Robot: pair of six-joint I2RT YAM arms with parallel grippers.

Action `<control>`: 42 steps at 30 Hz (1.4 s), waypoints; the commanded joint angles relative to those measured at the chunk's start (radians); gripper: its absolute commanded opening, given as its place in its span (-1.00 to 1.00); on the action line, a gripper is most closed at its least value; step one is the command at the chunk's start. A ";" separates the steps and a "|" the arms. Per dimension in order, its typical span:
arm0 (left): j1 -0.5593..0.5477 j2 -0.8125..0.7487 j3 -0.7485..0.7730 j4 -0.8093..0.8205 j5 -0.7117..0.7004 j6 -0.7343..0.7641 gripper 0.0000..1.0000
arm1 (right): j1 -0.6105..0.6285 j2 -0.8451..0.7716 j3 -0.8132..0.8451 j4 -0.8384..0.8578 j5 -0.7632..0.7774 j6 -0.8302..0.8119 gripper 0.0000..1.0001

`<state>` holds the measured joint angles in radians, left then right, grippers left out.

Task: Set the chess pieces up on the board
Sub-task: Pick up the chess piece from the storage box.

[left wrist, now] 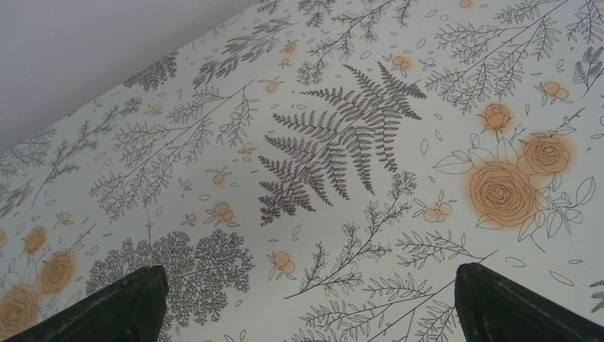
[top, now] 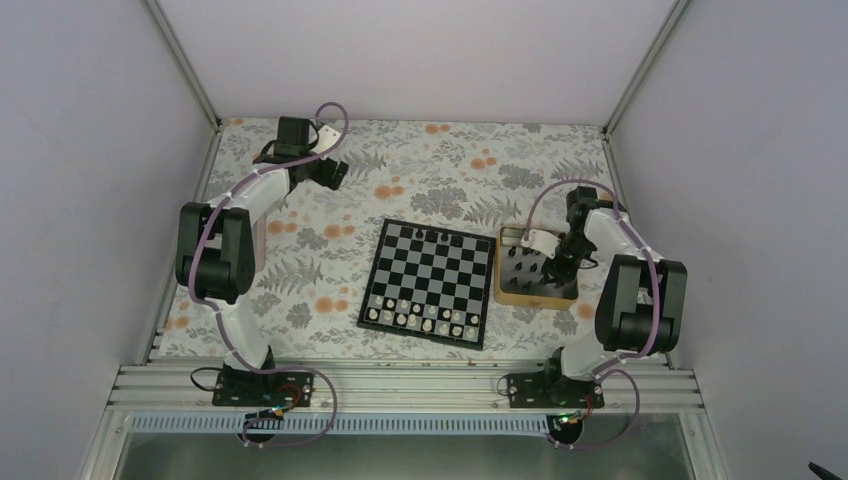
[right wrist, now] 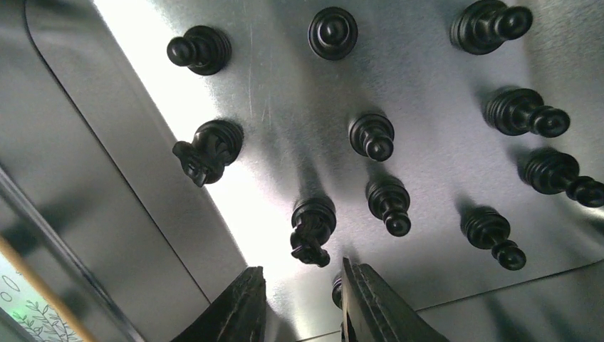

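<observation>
- The chessboard (top: pixel 428 278) lay in the middle of the worktop (top: pixel 300 265), which was covered by a cloth with ferns and orange flowers.
- On the two near rows of the board stood the white chessmen (top: pixel 420 316). On the far row I could see only a few black ones (top: pixel 432 236).
- Most of the black chess pieces (right wrist: pixel 372 135) stood in the wooden-rimmed tray (top: pixel 532 298), just beside the right edge of the board. Ten were in plain view on its shiny grey floor, among them two knights (right wrist: pixel 208 151).
- The right tool (right wrist: pixel 303 281) was low inside the tray, with its fingers (right wrist: pixel 246 306) close together and a narrow gap between them.
- One more dark piece (right wrist: pixel 336 289) was half hidden against the inner side of one finger. I could not tell if the tool was pinching it.
- The left tool (left wrist: pixel 308 269) hung above the bare cloth at the far left of the worktop, well apart from the board. Its fingers (left wrist: pixel 128 306) were spread wide with nothing between them.
</observation>
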<state>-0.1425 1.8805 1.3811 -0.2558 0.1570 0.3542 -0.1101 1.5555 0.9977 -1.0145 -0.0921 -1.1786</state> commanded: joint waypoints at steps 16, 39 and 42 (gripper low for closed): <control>-0.002 -0.001 0.013 0.008 0.024 -0.012 1.00 | -0.020 0.075 -0.001 0.019 -0.054 -0.020 -0.37; 0.001 -0.027 -0.004 0.019 0.015 0.009 1.00 | 0.075 0.057 0.337 -0.217 -0.073 0.047 -0.88; 0.004 -0.033 -0.002 0.021 0.012 0.018 1.00 | 0.153 0.099 0.493 -0.261 -0.066 0.079 -0.88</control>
<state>-0.1421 1.8801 1.3811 -0.2562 0.1699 0.3557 -0.0444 1.6341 1.3315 -1.1851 -0.1364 -1.1458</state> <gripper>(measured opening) 0.999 0.075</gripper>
